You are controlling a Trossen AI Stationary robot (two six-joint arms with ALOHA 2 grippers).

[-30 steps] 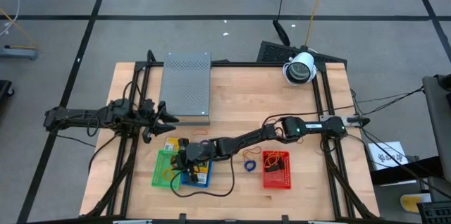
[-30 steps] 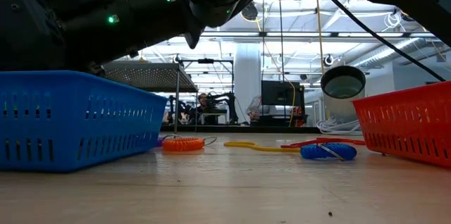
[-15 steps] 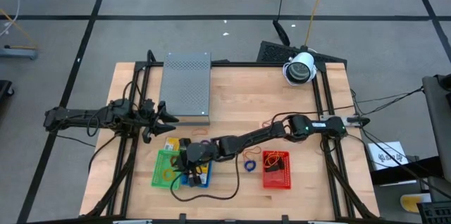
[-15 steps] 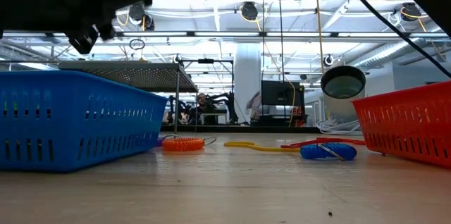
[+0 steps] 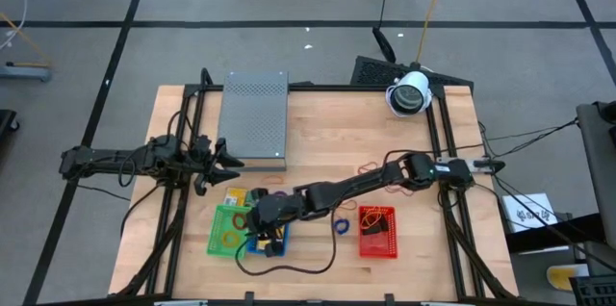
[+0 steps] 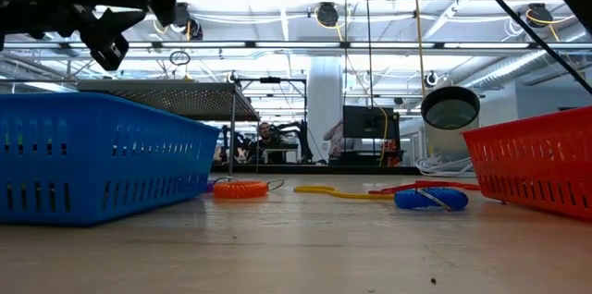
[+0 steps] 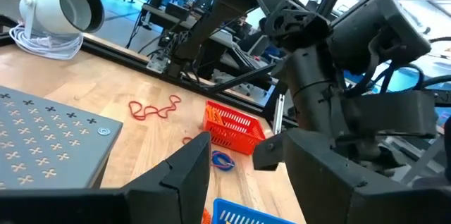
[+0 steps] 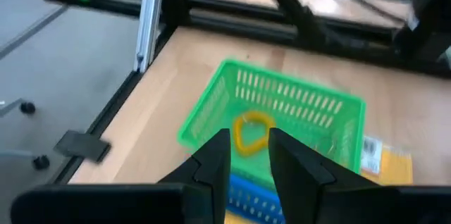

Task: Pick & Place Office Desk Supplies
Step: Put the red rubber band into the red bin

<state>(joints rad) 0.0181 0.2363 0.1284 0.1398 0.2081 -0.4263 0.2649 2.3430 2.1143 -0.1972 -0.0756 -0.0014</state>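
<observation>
High view: the right gripper (image 5: 258, 232) is hovering over the blue basket (image 5: 274, 242); the left gripper (image 5: 223, 159), jaws apart, is waiting beside the grey box (image 5: 255, 118). Right wrist view: its narrowly parted fingers (image 8: 211, 160) are framing a yellow band (image 8: 250, 131) lying in the green basket (image 8: 204, 115), gripping nothing.

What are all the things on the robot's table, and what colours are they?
Green basket: one, green, near edge, a yellow band inside.
Blue basket: one, blue, right beside the green basket.
Red basket: one, red, near edge toward the right.
Metal box: one, grey, perforated, far left part.
Yellow packet: one, yellow-orange, just behind the green basket.
Blue band: one, blue, between blue and red baskets.
Red band: one, red, on bare wood mid-table.
White lamp: one, white, far right corner.
Left gripper: open, by the metal box.
Right gripper: open, empty, above the baskets.
</observation>
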